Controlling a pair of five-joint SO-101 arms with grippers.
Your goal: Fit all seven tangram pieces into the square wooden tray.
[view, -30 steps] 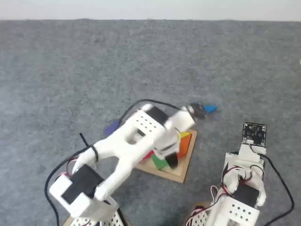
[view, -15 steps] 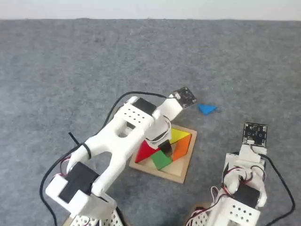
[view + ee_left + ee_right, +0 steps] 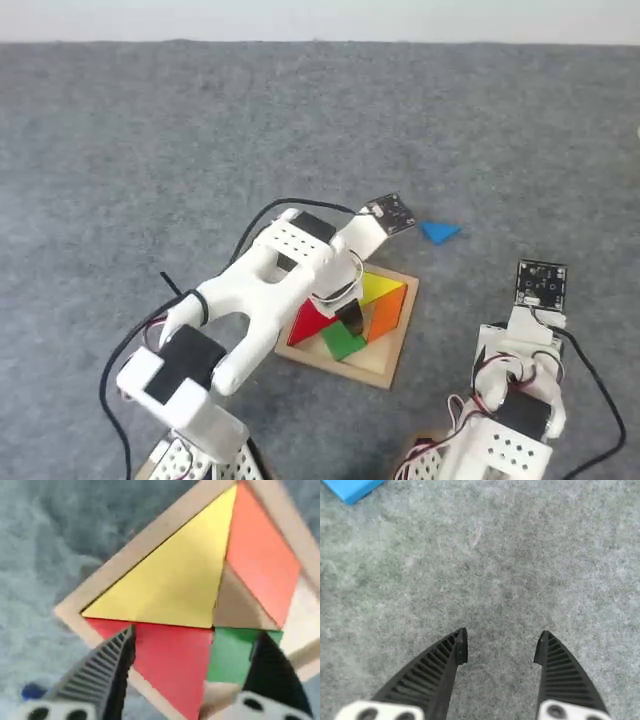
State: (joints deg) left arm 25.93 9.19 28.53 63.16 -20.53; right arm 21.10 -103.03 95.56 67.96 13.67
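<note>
Over the square wooden tray [image 3: 386, 374], the left pincer [image 3: 194, 636] hangs spread and empty above seated pieces [image 3: 165, 585]. Filling looks part-done, so next likely means fetching the blue triangle [image 3: 438, 232] on the carpet [image 3: 150, 150] beyond. The right pincer [image 3: 501, 645] gapes too.

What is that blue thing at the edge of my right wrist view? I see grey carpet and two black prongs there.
Observer: A blue triangle piece, lying on the carpet outside the wooden tray.
Operator: Is anything in that tray?
Observer: Yes, a yellow piece, an orange piece, a red piece and a green piece lie in it.
Operator: And the other arm?
Observer: The left gripper hangs open right above those pieces.
</note>
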